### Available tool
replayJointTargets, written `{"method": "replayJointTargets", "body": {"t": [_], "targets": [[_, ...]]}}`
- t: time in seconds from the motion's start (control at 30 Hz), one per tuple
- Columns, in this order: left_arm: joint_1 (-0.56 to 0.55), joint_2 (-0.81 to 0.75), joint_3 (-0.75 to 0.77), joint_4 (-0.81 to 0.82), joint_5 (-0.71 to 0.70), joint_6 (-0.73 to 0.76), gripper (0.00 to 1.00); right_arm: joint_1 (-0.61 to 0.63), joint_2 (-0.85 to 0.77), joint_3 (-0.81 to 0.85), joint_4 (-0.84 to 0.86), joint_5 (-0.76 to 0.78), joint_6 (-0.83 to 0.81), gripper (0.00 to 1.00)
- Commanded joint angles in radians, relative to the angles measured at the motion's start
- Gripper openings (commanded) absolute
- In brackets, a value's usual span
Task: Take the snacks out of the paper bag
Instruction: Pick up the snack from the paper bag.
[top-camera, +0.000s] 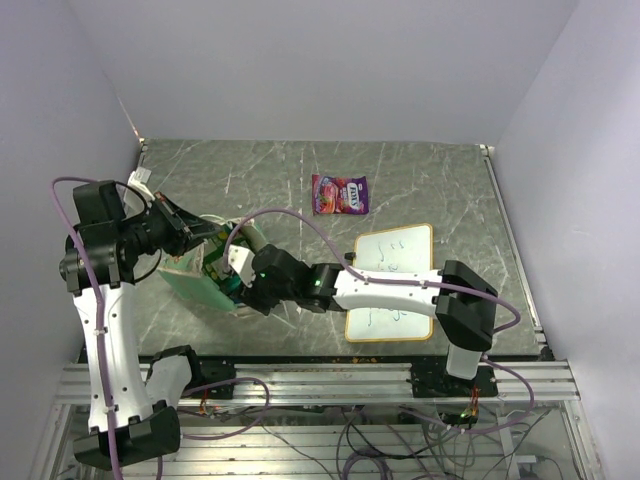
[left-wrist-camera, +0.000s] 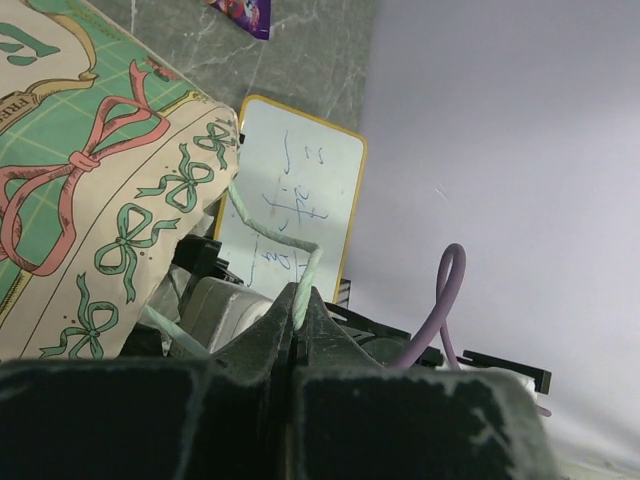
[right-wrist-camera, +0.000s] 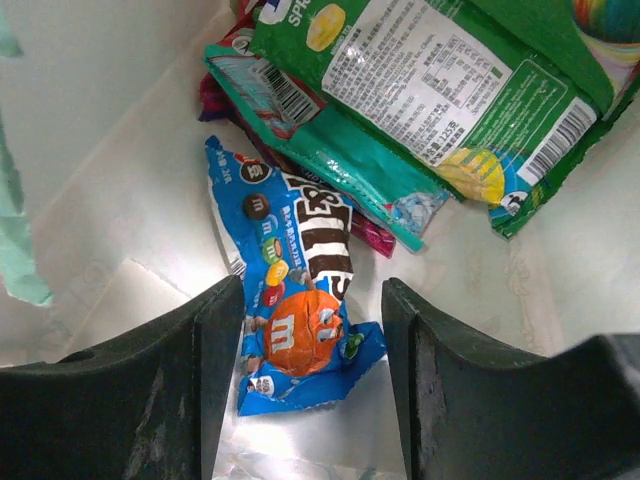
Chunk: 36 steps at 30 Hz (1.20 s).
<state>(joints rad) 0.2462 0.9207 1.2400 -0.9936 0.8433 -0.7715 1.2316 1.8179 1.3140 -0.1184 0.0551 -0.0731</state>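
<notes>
Reaching into the paper bag (top-camera: 188, 281) with my right arm, I count the snacks from the right wrist view. One blue candy packet (right-wrist-camera: 300, 300) lies on the cream floor of the bag. Beyond it are one large green packet (right-wrist-camera: 430, 80), one teal packet (right-wrist-camera: 340, 160) and one magenta edge (right-wrist-camera: 375, 238) peeping from under the teal one. That makes at least four in the bag, and whether the pile hides more I cannot tell. One purple packet (top-camera: 340, 194) lies out on the worktop (top-camera: 440, 180), flat and well apart from the bag. There is one whiteboard (top-camera: 392, 262), and my right forearm passes over its middle.

My right fingers (right-wrist-camera: 190, 370) stand about half apart, one on each side of the blue packet, whose sides come just up to their inner faces. They are not pressed together on it. Whether the tips touch it I cannot tell. My left fingers (left-wrist-camera: 265, 355) are closed tight, pinching the bag's pale string handle (left-wrist-camera: 312, 262), which rises from between the tips and bends back to the bow-patterned side of the bag.

The bag sits toward the left side of the worktop, close to my left arm, tilted with its mouth toward my right arm. Inside, its plain walls (right-wrist-camera: 90, 110) hem my right fingers close on the left and the right. Outside the bag, bare worktop lies around the purple packet and along the far edge, and the whiteboard takes up the near right part.
</notes>
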Motion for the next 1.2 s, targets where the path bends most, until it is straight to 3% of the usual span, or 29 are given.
{"method": "replayJointTargets", "body": {"t": [0.0,0.13,0.37,0.67,0.9,1.17], "targets": [[0.006,0.003,0.036,-0.028,0.048,0.038,0.07,0.0,0.013,0.004,-0.004,0.053,-0.033,0.58],[0.005,0.003,0.025,-0.029,0.062,0.04,0.07,0.001,0.052,0.033,-0.049,0.02,-0.053,0.57],[0.006,0.015,0.022,-0.008,0.072,0.035,0.07,0.002,0.027,0.05,-0.046,-0.004,-0.065,0.28],[0.006,0.012,0.01,0.028,0.072,0.007,0.07,0.002,-0.023,0.083,-0.077,-0.005,-0.066,0.02],[0.006,0.023,0.016,0.035,0.066,0.006,0.07,0.003,-0.11,0.094,-0.134,0.045,-0.062,0.0],[0.005,0.074,0.123,-0.022,-0.001,0.058,0.07,0.002,-0.267,0.033,-0.187,0.142,-0.049,0.0]]}}
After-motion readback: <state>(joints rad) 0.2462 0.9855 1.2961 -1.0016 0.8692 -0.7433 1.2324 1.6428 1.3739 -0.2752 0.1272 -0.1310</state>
